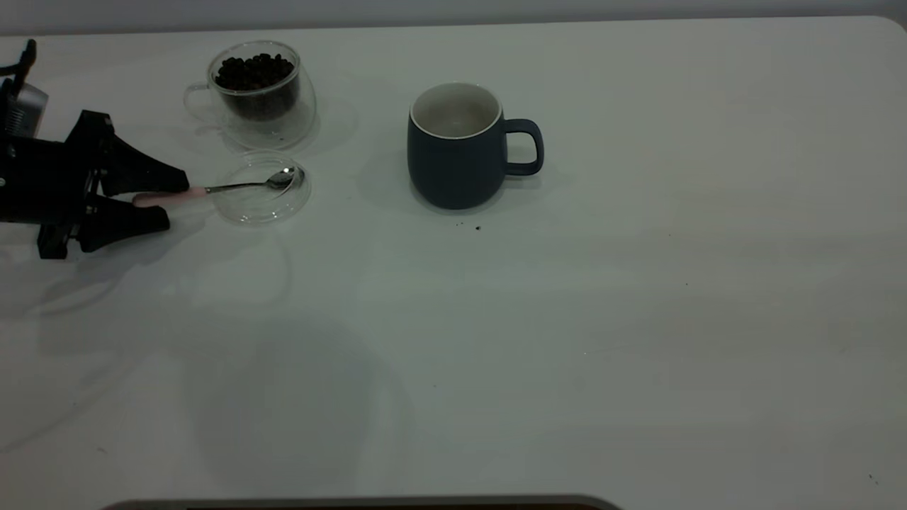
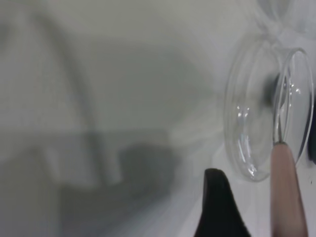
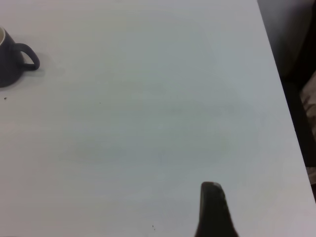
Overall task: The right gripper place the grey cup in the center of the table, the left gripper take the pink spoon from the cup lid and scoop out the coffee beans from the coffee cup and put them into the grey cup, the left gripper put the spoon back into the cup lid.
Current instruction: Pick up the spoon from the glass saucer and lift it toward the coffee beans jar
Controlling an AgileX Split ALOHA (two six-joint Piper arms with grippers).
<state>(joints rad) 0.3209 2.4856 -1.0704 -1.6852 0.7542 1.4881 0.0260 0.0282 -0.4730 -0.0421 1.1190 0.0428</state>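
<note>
The grey cup (image 1: 453,152) stands upright near the middle of the table (image 1: 567,340), handle to the right; it also shows in the right wrist view (image 3: 10,64). The clear coffee cup (image 1: 258,92) holds coffee beans (image 1: 254,71) at the back left. In front of it lies the glass cup lid (image 1: 262,191) with the pink spoon (image 1: 241,186) resting bowl-in-lid. My left gripper (image 1: 176,199) is open, its fingers on either side of the pink handle (image 2: 286,192). One left finger (image 2: 217,207) shows beside the lid (image 2: 252,128). Only one finger of my right gripper (image 3: 212,207) shows, above bare table.
A few dark specks (image 1: 476,227) lie just in front of the grey cup. The table's right edge (image 3: 291,123) runs close to the right gripper, with dark floor beyond it.
</note>
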